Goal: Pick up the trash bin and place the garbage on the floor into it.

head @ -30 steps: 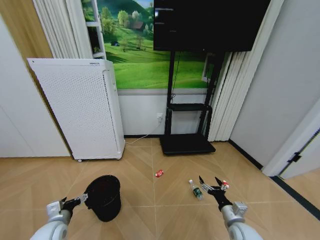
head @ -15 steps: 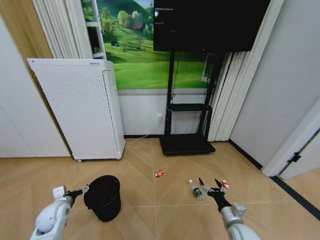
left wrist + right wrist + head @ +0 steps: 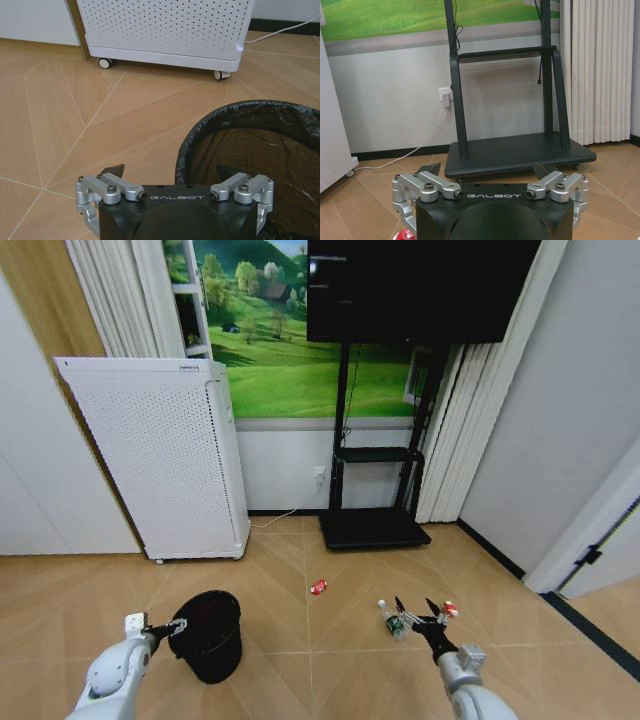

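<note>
Here, in the head view, your left gripper (image 3: pixel 167 628) sits at about 7 o'clock, at the rim of the trash bin (image 3: pixel 208 633). Its jaws are released, and the left wrist view shows them straddling the bin's near wall (image 3: pixel 186 150): one fingertip (image 3: pixel 114 169) lies outside over the floor (image 3: pixel 55 110), the other (image 3: pixel 227 172) inside, above the black liner. Nothing is clamped. The bin stands upright on the parquet, in front of the white perforated appliance (image 3: pixel 160 455), which rests on castors at 10 o'clock.

Your right gripper (image 3: pixel 419 618) hangs at about 5 o'clock, jaws spread wide and holding nothing. The garbage lies around it on the floor (image 3: pixel 300 680): the clear bottle with a green label (image 3: pixel 391 620) shows just beside the left fingertip, a red-and-white item (image 3: pixel 451 609) just beside the right fingertip, and another red item (image 3: pixel 319 586) farther off toward 6 o'clock, between the bin and the bottle. You cannot tell whether the gripper touches either nearby piece.

The right wrist view looks toward the black TV stand (image 3: pixel 510 150) and shows a scrap of red litter (image 3: pixel 405 235) by the gripper body.
</note>
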Controlling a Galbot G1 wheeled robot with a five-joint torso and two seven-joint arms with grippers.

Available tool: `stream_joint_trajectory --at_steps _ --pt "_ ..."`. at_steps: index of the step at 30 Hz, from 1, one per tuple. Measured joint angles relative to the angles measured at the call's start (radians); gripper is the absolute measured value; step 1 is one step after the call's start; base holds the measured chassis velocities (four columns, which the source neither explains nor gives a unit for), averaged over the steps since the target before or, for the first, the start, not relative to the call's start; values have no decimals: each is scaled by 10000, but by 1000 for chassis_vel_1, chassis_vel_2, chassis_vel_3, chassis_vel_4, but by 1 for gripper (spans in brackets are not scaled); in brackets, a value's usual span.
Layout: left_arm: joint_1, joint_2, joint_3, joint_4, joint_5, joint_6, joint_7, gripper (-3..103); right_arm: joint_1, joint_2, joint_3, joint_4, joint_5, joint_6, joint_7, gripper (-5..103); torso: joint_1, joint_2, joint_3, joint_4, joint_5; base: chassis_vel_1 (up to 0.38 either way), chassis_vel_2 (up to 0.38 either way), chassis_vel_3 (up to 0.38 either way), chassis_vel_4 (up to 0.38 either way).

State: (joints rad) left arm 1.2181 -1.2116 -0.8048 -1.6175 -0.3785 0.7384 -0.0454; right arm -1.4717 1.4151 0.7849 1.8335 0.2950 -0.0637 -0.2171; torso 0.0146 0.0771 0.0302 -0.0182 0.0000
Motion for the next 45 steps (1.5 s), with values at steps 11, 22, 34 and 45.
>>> stream_joint_trajectory --at_steps 11,22,34,45 --pt "10 -90 57 231 160 -13 18 72 35 26 -30 -128 -9 79 4 100 1 6 4 1 0 0 0 0 0" --pt "17 -104 -3 230 137 -21 128 28 79 46 -43 -270 -101 145 4 100 2 10 7 0 0 0 0 0 0" --pt "41 -136 -30 214 118 -65 95 8 110 48 -45 -343 -103 202 4 100 2 13 8 0 3 0 0 0 0" --pt "-156 -182 36 255 460 -2675 623 7 131 46 -7 -393 -6 271 39 100 4 12 11 0 -3 0 0 0 0"
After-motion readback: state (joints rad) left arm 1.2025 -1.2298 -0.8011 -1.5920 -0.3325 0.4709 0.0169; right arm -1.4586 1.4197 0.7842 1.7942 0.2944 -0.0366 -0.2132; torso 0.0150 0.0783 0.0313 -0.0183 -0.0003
